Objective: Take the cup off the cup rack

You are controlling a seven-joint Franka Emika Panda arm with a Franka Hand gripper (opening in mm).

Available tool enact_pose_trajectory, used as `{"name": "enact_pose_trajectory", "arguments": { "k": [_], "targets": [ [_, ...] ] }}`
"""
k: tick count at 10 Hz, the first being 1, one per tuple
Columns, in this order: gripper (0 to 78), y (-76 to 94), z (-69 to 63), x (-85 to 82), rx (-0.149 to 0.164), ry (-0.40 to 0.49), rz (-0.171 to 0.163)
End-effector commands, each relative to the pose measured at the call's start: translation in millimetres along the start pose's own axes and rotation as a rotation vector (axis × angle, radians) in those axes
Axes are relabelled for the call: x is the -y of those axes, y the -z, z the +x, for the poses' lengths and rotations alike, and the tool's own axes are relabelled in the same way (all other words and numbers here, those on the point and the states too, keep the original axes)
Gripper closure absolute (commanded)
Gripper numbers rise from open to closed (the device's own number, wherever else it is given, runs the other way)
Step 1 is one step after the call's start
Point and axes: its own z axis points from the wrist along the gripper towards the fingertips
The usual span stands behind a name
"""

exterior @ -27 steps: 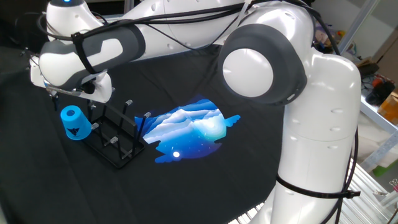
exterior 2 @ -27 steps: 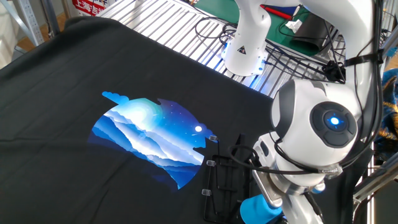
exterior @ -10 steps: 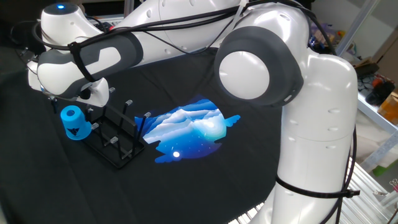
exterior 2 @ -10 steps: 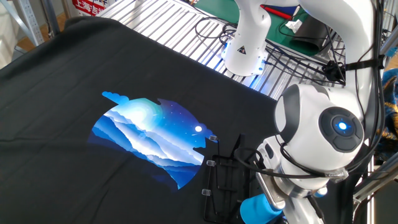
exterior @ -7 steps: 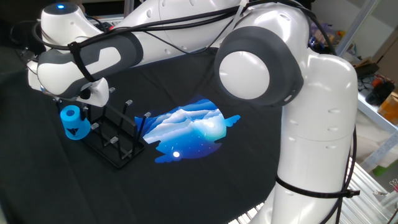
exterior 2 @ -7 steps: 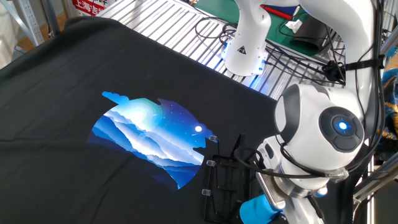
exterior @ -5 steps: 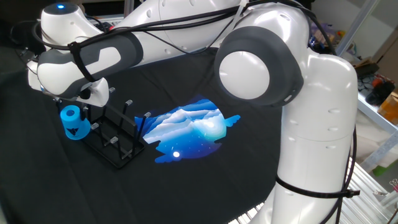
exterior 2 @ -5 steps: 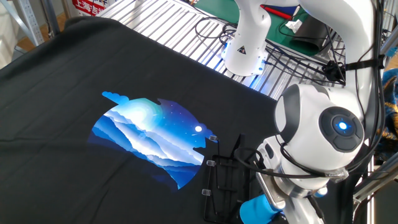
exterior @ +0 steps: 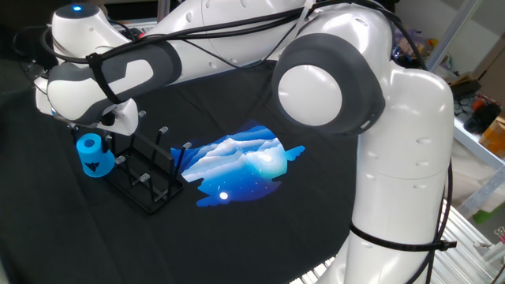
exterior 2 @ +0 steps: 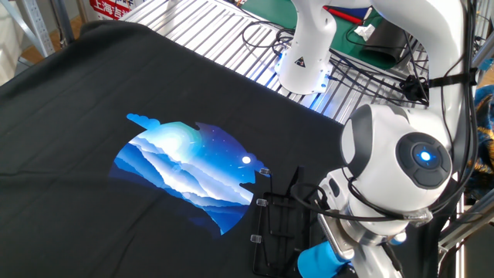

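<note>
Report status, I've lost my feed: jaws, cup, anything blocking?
Gripper down over the cup, jaws hidden. Cup upside down on the cup rack, outer end. Nothing blocking.

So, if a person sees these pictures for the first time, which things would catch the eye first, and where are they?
The huge white robot arm fills the right side and arches over the table. On the black cloth a bright blue landscape print glows in the middle. At the left, a small blue cup sits at the end of a black wire cup rack, right under the arm's wrist; the claw itself is hidden there.
</note>
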Motion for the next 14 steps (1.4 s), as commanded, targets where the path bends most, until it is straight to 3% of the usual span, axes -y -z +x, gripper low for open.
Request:
{"name": "enact_pose_trajectory", "arguments": {
  "k": [1, 5, 8, 10, 14],
  "targets": [
    [76.4, 31.0, -13.1, 5.3, -0.039, 0.018, 0.016],
    [76.4, 41.5, -14.0, 9.2, -0.043, 0.022, 0.010],
    [76.4, 57.6, -18.3, 16.4, -0.097, 0.032, -0.022],
    [76.4, 60.5, -19.3, 19.5, -0.104, 0.040, -0.025],
    [76.4, 73.4, -27.4, 31.4, -0.159, 0.078, -0.037]
  ]
}}
